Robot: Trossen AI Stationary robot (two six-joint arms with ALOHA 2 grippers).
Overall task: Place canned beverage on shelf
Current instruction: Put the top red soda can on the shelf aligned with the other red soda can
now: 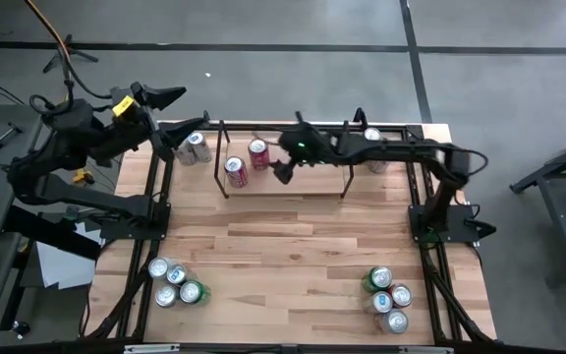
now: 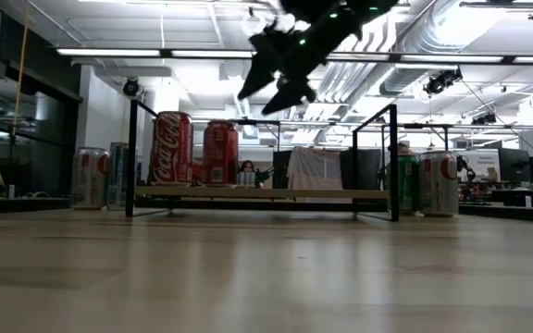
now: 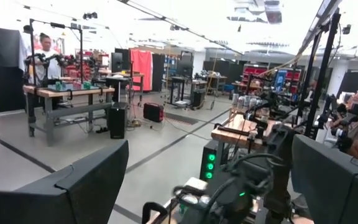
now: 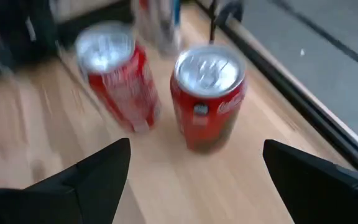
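Two red cans (image 4: 207,93) stand upright on the shelf (image 1: 288,187), below and to the left of the right pincer (image 1: 285,169), which hangs wide open, empty, nearer than the left pincer (image 1: 170,95).

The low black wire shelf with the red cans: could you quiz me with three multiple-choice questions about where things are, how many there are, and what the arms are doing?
1. Where do the two red cola cans stand?
A. left part of the low black-rod, wood-based shelf
B. table's near edge
C. floor

2. How many cans are on that shelf?
A. none
B. two
C. five

3. The right gripper above the shelf has its jaws:
A. clamped on a can
B. open, empty
C. hidden

Answers: 1 A, the high view shows them there. 2 B, the low view shows only two. 3 B, the right wrist view shows spread fingers holding nothing.
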